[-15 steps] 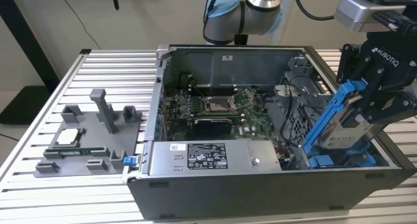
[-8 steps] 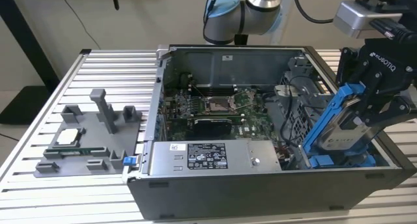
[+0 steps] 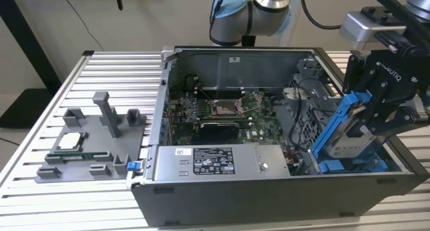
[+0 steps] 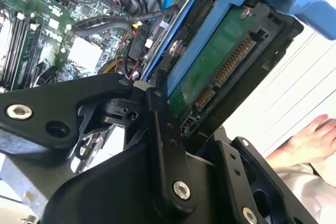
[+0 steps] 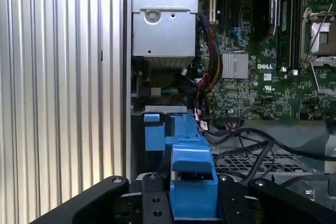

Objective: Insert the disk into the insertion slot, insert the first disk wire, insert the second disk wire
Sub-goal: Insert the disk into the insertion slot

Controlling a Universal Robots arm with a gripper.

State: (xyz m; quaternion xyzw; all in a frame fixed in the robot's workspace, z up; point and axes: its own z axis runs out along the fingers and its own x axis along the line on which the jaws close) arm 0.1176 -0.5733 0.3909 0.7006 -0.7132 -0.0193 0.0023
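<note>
My gripper (image 3: 376, 123) is shut on the disk (image 3: 351, 140), a silver-grey drive in a bright blue carrier. It holds the disk tilted on edge over the open computer case (image 3: 269, 196), at the exterior view's right. The disk's lower end reaches down toward the drive bay (image 3: 336, 165) with blue parts in the case's near corner. In the second wrist view the disk's green circuit board (image 4: 220, 66) and connector face up between black fingers (image 4: 163, 129). The first wrist view shows the blue carrier (image 5: 191, 179) between my fingers (image 5: 152, 203). Black cables (image 5: 252, 150) lie loose beside the bay.
The motherboard (image 3: 222, 110) fills the case floor, and a silver power supply (image 3: 222, 163) sits along its near wall. A grey fixture (image 3: 94, 140) holding small parts stands on the slatted metal table (image 3: 67, 201) at the exterior view's left. A person's hand (image 4: 310, 140) is nearby.
</note>
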